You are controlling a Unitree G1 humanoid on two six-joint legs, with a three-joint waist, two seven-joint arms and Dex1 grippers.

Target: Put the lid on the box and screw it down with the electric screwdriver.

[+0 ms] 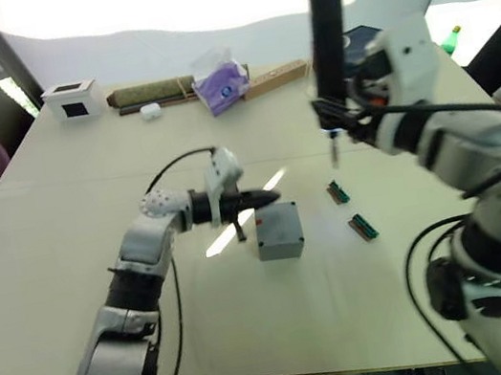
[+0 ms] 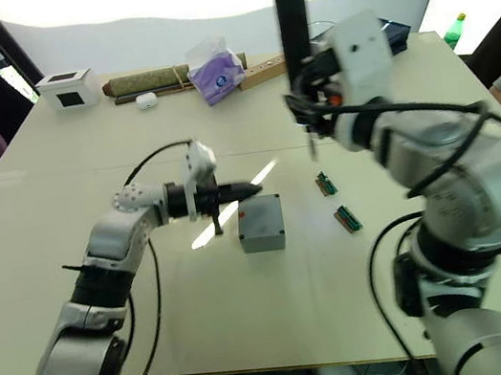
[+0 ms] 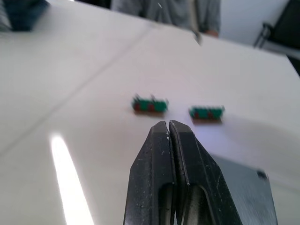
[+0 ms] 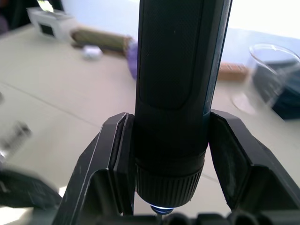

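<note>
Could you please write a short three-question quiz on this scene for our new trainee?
1. True or false: the right gripper holds the thick black cylindrical electric screwdriver upright.
2. How are the left gripper's fingers: A open, B shut, C gripping the lid?
3. What lies on the pale table between the square grey box and the right arm?

Key: 1 true. 2 B. 3 two small green connector blocks.
</note>
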